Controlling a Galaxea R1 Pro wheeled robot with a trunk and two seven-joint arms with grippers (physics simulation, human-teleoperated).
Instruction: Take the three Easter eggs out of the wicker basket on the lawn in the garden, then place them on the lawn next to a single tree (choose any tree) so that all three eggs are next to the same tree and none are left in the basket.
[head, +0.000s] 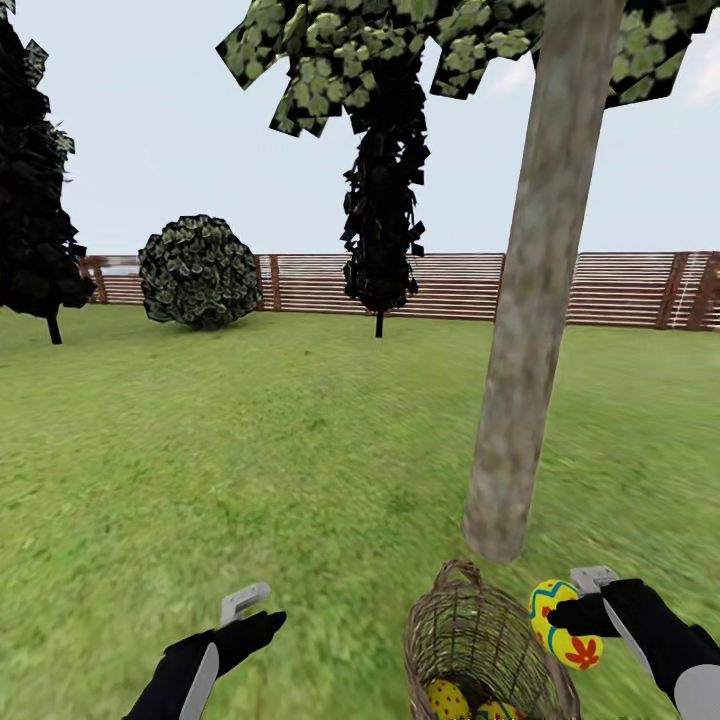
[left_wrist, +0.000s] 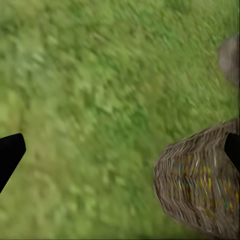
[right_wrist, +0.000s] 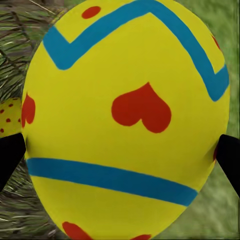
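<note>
The wicker basket (head: 478, 640) stands on the lawn (head: 250, 450) just in front of the foot of a tree (head: 525, 330) with a bare grey-brown trunk. Two Easter eggs (head: 447, 698) lie inside the basket. My right gripper (head: 572, 606) is shut on another yellow egg (head: 560, 622) (right_wrist: 125, 120), held just right of the basket's rim and above the grass. Its black fingertips (right_wrist: 10, 155) press on the egg's two sides. My left gripper (head: 250, 612) (left_wrist: 122, 150) hangs open and empty over the grass, left of the basket (left_wrist: 200, 185).
A slatted wooden fence (head: 600, 290) closes the far side of the lawn. A round bush (head: 200, 270) and two dark narrow trees (head: 385, 200) stand before it. Open grass stretches to the left and ahead of the trunk.
</note>
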